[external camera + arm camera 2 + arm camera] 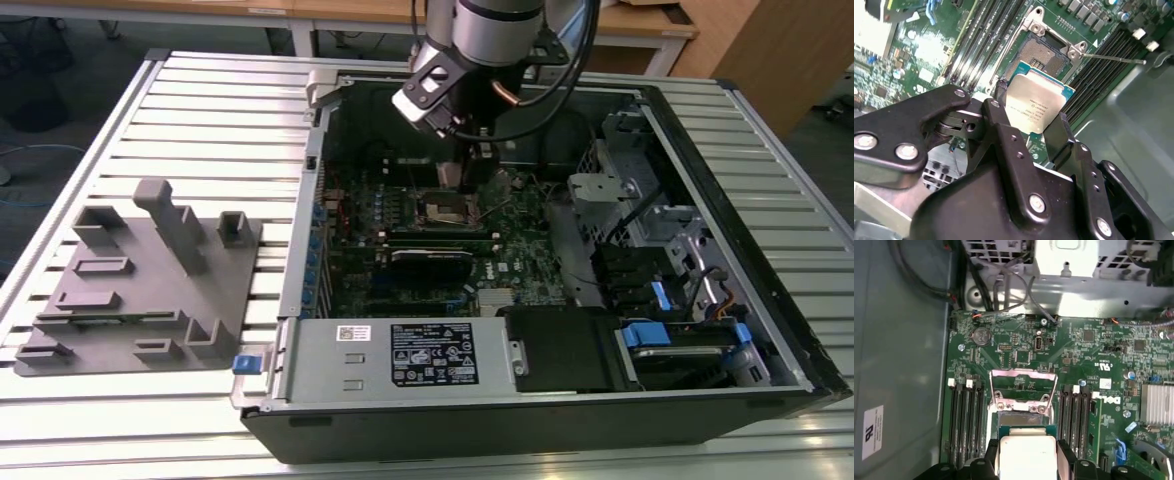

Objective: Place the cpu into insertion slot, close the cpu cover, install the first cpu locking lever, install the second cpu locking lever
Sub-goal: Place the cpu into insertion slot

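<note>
My gripper is shut on the cpu, a flat silver-grey chip on a green base, gripped by its two side edges. In both wrist views the cpu hangs tilted just above the insertion slot, the square black socket, without touching it. The cpu cover, a thin silvery frame, stands swung up at the socket's far side. A thin metal lever sticks out sideways beside the socket. In the exterior view the gripper reaches down inside the computer case over the socket.
Long black memory slots flank the socket on both sides. A finned heatsink sits farther along the board. Cables and a metal bracket lie beyond the board. A grey fixture stands on the slatted table at the exterior view's left.
</note>
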Motion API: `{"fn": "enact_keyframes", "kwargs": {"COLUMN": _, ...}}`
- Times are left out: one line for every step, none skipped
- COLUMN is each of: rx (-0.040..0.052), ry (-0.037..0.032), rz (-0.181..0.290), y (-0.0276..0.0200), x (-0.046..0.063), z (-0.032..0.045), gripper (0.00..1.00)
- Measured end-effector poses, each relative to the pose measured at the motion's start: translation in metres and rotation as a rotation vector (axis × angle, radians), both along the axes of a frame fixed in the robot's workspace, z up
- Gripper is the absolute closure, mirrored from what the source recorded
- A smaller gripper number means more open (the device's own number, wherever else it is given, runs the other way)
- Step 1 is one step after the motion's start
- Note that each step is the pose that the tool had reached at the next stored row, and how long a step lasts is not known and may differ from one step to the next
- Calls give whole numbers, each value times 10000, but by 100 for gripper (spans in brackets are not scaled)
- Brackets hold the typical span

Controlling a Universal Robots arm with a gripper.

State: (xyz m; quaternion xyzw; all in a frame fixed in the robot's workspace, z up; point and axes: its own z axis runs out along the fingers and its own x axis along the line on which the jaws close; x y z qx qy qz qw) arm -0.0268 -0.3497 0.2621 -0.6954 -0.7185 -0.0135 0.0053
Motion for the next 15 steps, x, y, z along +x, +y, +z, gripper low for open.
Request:
{"fn": "enact_keyframes", "kwargs": {"rx": -1, "ry": 0, "rz": -81, "y": 0, "x": -5, "z": -8, "gripper": 46}}
{"fn": "enact_keyframes", "kwargs": {"rx": -1, "ry": 0, "rz": -141, "y": 0, "x": -10, "z": -19, "gripper": 46}}
{"fn": "enact_keyframes", "kwargs": {"rx": -2, "ry": 1, "rz": -194, "y": 0, "x": -17, "z": -34, "gripper": 46}}
{"fn": "enact_keyframes", "kwargs": {"rx": -1, "ry": 0, "rz": -245, "y": 0, "x": -22, "z": -53, "gripper": 46}}
{"fn": "enact_keyframes", "kwargs": {"rx": -1, "ry": 0, "rz": -291, "y": 0, "x": -26, "z": -71, "gripper": 46}}
{"fn": "enact_keyframes", "kwargs": {"rx": -1, "ry": 0, "rz": -329, "y": 0, "x": -28, "z": -89, "gripper": 46}}
{"fn": "enact_keyframes", "kwargs": {"rx": 0, "ry": 0, "rz": -355, "y": 0, "x": -30, "z": -107, "gripper": 46}}
{"fn": "enact_keyframes", "kwargs": {"rx": -1, "ry": -2, "rz": -372, "y": 0, "x": -31, "z": -125, "gripper": 46}}
{"fn": "enact_keyframes", "kwargs": {"rx": -1, "ry": -4, "rz": -381, "y": 0, "x": -33, "z": -143, "gripper": 46}}
{"fn": "enact_keyframes", "kwargs": {"rx": 0, "ry": -6, "rz": -390, "y": 0, "x": -35, "z": -162, "gripper": 46}}
{"fn": "enact_keyframes", "kwargs": {"rx": 0, "ry": -8, "rz": -397, "y": 0, "x": -37, "z": -180, "gripper": 46}}
{"fn": "enact_keyframes", "kwargs": {"rx": -1, "ry": -8, "rz": -405, "y": 0, "x": -40, "z": -198, "gripper": 46}}
{"fn": "enact_keyframes", "kwargs": {"rx": -1, "ry": -9, "rz": -408, "y": 0, "x": -44, "z": -216, "gripper": 46}}
{"fn": "enact_keyframes", "kwargs": {"rx": -1, "ry": -9, "rz": -411, "y": 0, "x": -49, "z": -234, "gripper": 46}}
{"fn": "enact_keyframes", "kwargs": {"rx": 0, "ry": -10, "rz": -412, "y": 0, "x": -55, "z": -252, "gripper": 46}}
